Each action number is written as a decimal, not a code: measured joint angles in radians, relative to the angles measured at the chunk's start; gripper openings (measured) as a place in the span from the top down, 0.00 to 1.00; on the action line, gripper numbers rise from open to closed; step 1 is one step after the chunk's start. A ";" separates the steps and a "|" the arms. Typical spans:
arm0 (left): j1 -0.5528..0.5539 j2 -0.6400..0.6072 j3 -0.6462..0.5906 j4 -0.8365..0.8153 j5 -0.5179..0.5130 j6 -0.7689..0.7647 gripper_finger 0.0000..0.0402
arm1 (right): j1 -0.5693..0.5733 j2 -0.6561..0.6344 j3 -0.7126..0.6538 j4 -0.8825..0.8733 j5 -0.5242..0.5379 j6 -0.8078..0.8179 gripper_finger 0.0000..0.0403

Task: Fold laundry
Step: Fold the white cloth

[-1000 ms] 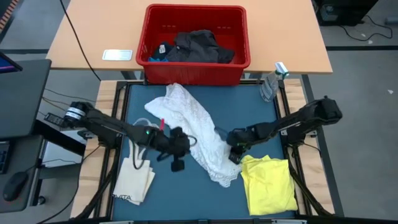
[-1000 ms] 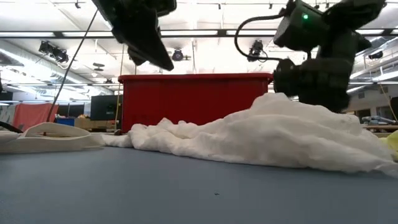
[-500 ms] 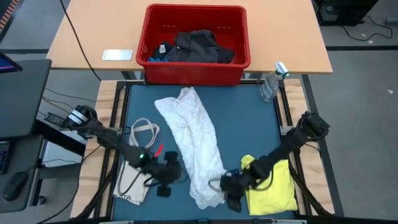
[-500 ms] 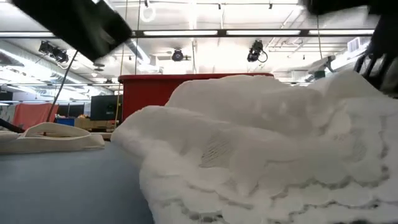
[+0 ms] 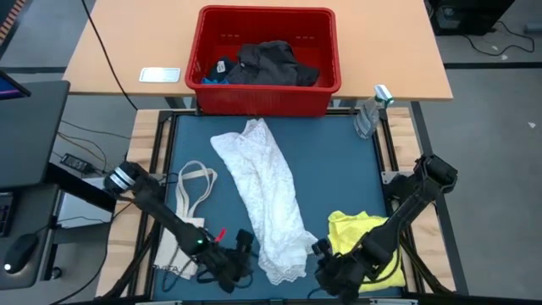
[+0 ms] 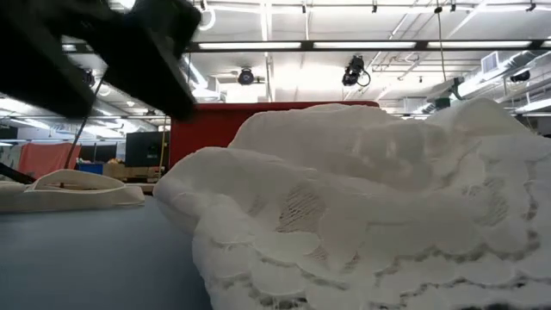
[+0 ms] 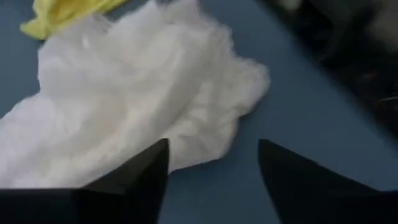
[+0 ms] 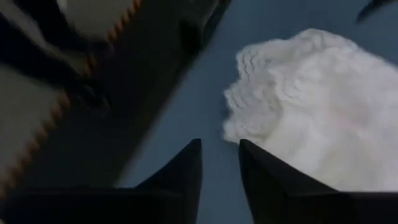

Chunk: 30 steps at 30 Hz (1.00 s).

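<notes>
dark, partly readable print on cream tote bag (image 5: pixel 178 254) corner

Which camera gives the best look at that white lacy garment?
The high view: the whole white garment lies stretched along the blue table. The low view shows only its near end, close up; each wrist view catches just one edge.

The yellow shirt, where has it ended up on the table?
In the high view the yellow shirt lies crumpled at the mat's near right corner, just right of the long white garment, partly under the right arm.

A blurred dark arm (image 6: pixel 95 52) masks the low view's corner.
</notes>
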 joint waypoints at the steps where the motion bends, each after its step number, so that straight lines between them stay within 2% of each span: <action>1: 0.009 0.020 0.000 0.009 -0.011 0.006 0.33 | -0.012 0.000 0.000 -0.020 0.019 -0.037 0.65; 5: 0.057 0.079 0.000 0.061 -0.013 0.008 0.20 | -0.079 0.000 -0.001 -0.131 0.074 -0.073 0.51; 9: 0.107 0.128 0.000 0.159 -0.013 0.054 0.17 | -0.152 -0.001 -0.079 -0.076 0.030 -0.125 0.38; 13: 0.140 0.178 0.001 0.229 0.007 0.134 0.21 | -0.194 0.000 -0.228 0.130 -0.066 -0.253 0.31; 17: 0.148 0.201 0.003 0.252 0.064 0.128 0.30 | -0.201 0.000 -0.313 0.316 -0.070 -0.325 0.30; 20: 0.136 0.205 0.003 0.259 0.066 0.117 0.40 | -0.214 0.000 -0.379 0.404 -0.090 -0.360 0.32; 23: 0.125 0.207 0.002 0.269 0.068 0.058 0.53 | -0.234 0.021 -0.430 0.435 -0.155 -0.288 0.38; 27: 0.108 0.209 0.001 0.268 0.070 -0.057 0.71 | -0.237 0.064 -0.442 0.462 -0.211 -0.206 0.54; 30: 0.096 0.209 0.001 0.275 0.080 -0.145 0.83 | -0.239 0.082 -0.402 0.479 -0.261 -0.107 0.72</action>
